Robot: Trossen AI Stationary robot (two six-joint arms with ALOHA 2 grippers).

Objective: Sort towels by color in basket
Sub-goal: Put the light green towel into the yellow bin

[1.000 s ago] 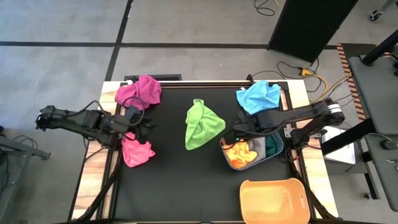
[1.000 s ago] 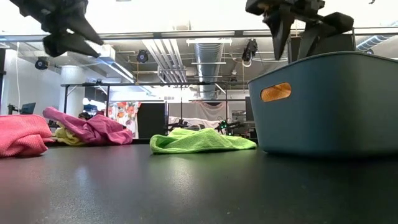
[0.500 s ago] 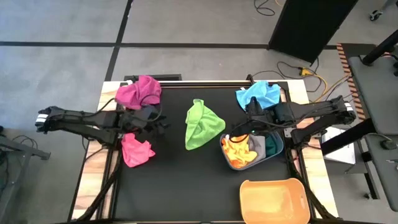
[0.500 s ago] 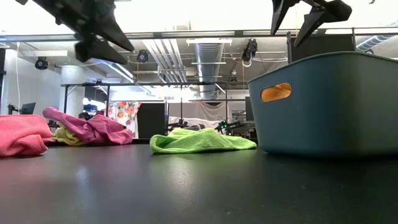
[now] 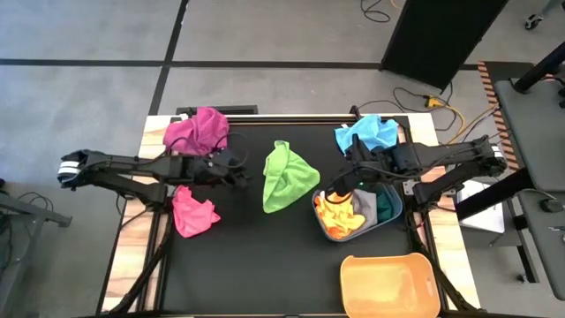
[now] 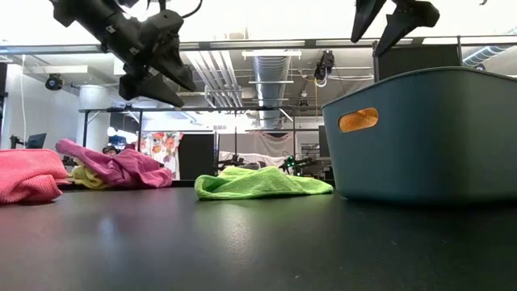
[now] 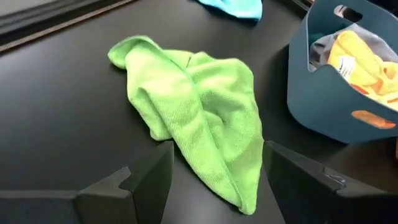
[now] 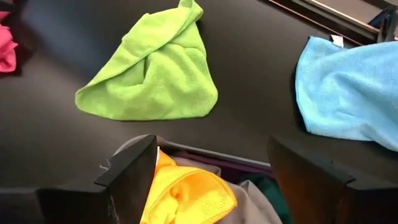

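both arms raised midair, jaws spread wide.

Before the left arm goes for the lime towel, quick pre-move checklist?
1. Left gripper open and empty: ok; the left wrist view shows its fingers spread with nothing between.
2. Lime towel lying free on the table, nothing on top: ok.
3. Path from left gripper to towel clear: ok.
4. Right gripper away from the towel: ok; it hangs open over the blue basket's rim.
5. Room in the basket: cannot tell; orange-yellow towel and grey towel already fill much of it.
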